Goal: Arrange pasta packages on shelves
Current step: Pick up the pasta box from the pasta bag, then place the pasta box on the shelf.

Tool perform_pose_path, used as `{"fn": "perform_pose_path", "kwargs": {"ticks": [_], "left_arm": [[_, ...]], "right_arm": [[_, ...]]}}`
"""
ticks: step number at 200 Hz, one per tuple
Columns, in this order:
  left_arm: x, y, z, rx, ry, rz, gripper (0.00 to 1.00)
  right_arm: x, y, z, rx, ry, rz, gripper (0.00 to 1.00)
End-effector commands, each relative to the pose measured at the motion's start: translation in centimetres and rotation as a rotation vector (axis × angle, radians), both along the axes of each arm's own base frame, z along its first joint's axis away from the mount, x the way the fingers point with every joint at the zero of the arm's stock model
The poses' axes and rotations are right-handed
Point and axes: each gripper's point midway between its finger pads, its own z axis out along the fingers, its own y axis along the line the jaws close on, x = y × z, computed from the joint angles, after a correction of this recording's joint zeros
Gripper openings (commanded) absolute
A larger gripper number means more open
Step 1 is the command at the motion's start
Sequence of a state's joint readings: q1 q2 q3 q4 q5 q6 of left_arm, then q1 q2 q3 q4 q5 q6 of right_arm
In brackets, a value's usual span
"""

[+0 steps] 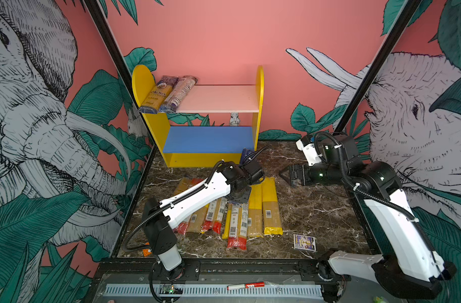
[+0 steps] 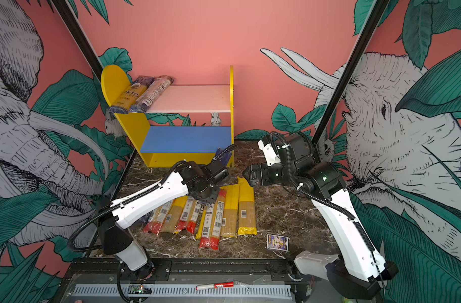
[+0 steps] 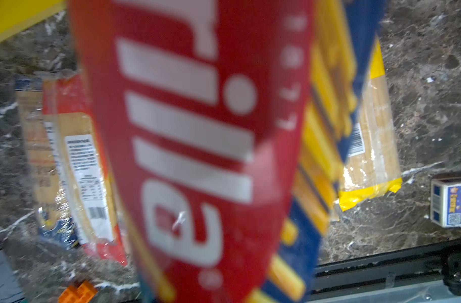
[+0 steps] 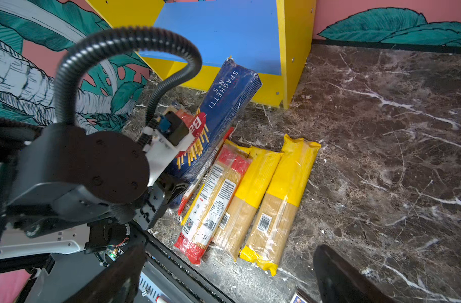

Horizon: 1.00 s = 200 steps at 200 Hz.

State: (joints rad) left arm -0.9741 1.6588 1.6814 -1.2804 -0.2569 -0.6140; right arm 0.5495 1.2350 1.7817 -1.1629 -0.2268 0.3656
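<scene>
One shelf unit [image 1: 145, 86] is counted, with two boards: one pale pink upper board [image 1: 224, 99] and one blue lower board [image 1: 208, 139]. Two pasta packets are seen on the upper board: an Ankara packet [image 1: 155, 95] and a clear dark-ended packet [image 1: 180, 93]. One dark blue Barilla packet [image 4: 229, 105] is counted. On the desk [image 1: 316, 210], at least three yellow-ended packets are counted, an outer yellow packet [image 1: 271, 207], an inner yellow packet [image 1: 255, 210] and another farther left among the red-ended ones, and at least three red-ended packets [image 1: 236, 236]; the whole row cannot be counted, being partly hidden. One card box [image 1: 304, 242], one orange block [image 3: 78, 292], one marker pen [image 1: 246, 285] and two arms, a left arm [image 1: 197, 196] and a right arm [image 1: 397, 217], are also counted.
</scene>
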Motion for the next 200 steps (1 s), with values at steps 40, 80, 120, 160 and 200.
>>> {"fn": "perform_pose_path", "kwargs": {"ticks": [40, 80, 120, 160, 200], "left_arm": [[3.0, 6.9, 17.5, 0.002, -0.476, 0.018, 0.0], [4.8, 9.7, 25.5, 0.048, -0.732, 0.044, 0.0], [7.8, 12.4, 31.5, 0.078, -0.948, 0.13, 0.0], [11.6, 14.0, 36.6, 0.152, -1.141, 0.193, 0.0], [16.7, 16.0, 39.5, 0.165, -1.261, 0.264, 0.0]], "right_arm": [[2.0, 1.6, 2.7, 0.063, -0.074, 0.017, 0.99], [3.8, 2.7, 4.3, 0.084, -0.123, 0.023, 0.99], [6.7, 4.5, 6.3, 0.09, -0.172, 0.045, 0.99], [10.0, 7.0, 6.8, 0.1, -0.183, 0.068, 0.99], [12.8, 8.7, 6.3, 0.104, -0.18, 0.064, 0.99]]}}
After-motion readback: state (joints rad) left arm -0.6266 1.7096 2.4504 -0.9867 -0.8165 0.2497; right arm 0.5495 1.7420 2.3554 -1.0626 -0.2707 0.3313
